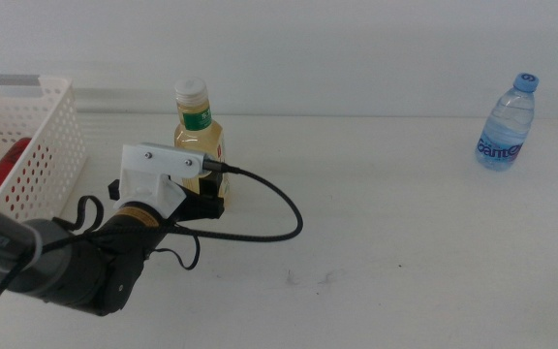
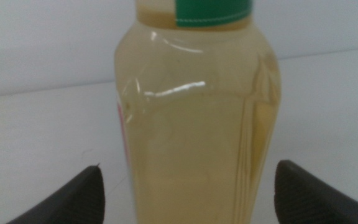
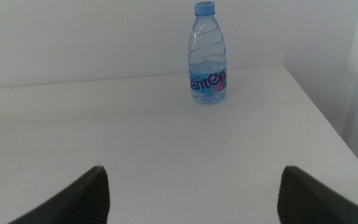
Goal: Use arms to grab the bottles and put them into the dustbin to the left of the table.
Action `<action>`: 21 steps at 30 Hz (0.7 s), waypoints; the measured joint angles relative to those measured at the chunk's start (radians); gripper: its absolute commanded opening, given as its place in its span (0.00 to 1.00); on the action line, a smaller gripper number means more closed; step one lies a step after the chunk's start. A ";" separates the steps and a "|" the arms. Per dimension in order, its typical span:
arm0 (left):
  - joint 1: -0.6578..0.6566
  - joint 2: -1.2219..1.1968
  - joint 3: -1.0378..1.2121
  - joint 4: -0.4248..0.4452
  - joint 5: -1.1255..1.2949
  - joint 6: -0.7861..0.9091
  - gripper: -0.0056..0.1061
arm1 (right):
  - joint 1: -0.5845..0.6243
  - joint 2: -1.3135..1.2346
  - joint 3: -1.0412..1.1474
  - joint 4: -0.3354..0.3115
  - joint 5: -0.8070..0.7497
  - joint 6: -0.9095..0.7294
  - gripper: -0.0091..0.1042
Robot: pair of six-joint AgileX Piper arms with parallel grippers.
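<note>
Left arm (image 1: 76, 267): rounded dark grey-black link ending in a brass-coloured ring, then an angular white casing (image 1: 163, 167) bearing two small screws. Black cable (image 1: 269, 208) loops out from the casing's side. Left gripper (image 2: 188, 193) and right gripper (image 3: 191, 193): each shows two dark, wedge-shaped matte jaws.

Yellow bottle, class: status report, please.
Left gripper open, fingers astride yellow bottle, not closed. Right gripper open, waiting, facing water bottle. Nothing blocking.
</note>
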 measured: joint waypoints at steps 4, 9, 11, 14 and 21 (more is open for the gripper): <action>0.011 0.051 -0.047 0.027 -0.009 -0.035 0.88 | 0.000 0.000 0.000 0.000 0.000 0.000 0.86; 0.013 0.133 -0.130 0.035 -0.011 -0.049 0.88 | 0.000 0.000 0.000 0.000 0.000 0.000 0.86; 0.013 0.171 -0.172 0.038 -0.015 -0.049 0.88 | 0.000 0.000 0.000 0.000 0.000 0.000 0.86; 0.013 0.227 -0.230 0.038 -0.016 -0.039 0.88 | 0.000 0.000 0.000 0.000 0.000 0.000 0.86; 0.013 0.283 -0.280 0.033 -0.050 0.036 0.46 | 0.000 0.000 0.000 0.000 0.000 0.000 0.86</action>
